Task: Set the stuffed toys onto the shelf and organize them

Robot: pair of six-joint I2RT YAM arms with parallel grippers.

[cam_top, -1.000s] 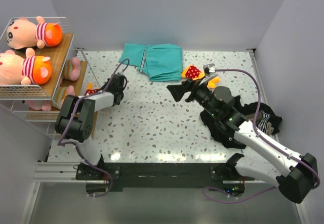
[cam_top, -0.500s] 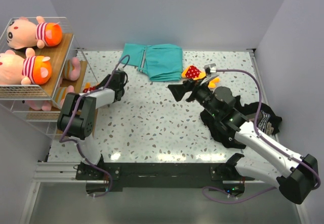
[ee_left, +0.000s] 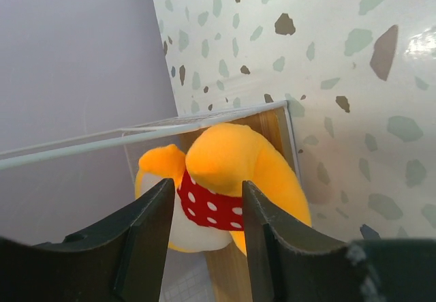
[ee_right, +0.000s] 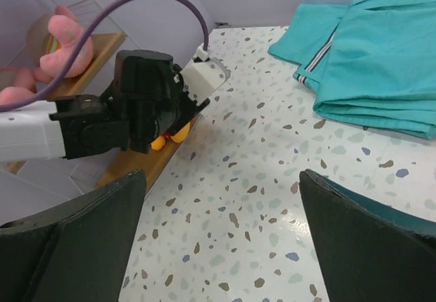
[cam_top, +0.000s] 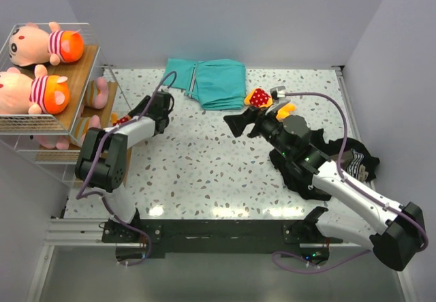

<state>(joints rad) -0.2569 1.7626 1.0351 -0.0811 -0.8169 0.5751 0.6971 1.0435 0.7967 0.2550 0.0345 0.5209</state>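
Left gripper (ee_left: 202, 203): half open, both fingertips in front of an orange toy (ee_left: 235, 162)
Orange toy: on the shelf's (cam_top: 80, 67) low board, left of the top view
Right gripper (ee_right: 218, 240): wide open, holds nothing, near the middle
Pink toys (cam_top: 42, 43): two on the top board, upper left

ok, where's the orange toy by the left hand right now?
In the left wrist view the orange toy lies on a low wood board of the shelf, at the table's left edge, just beyond the left hand and its parted fingers.
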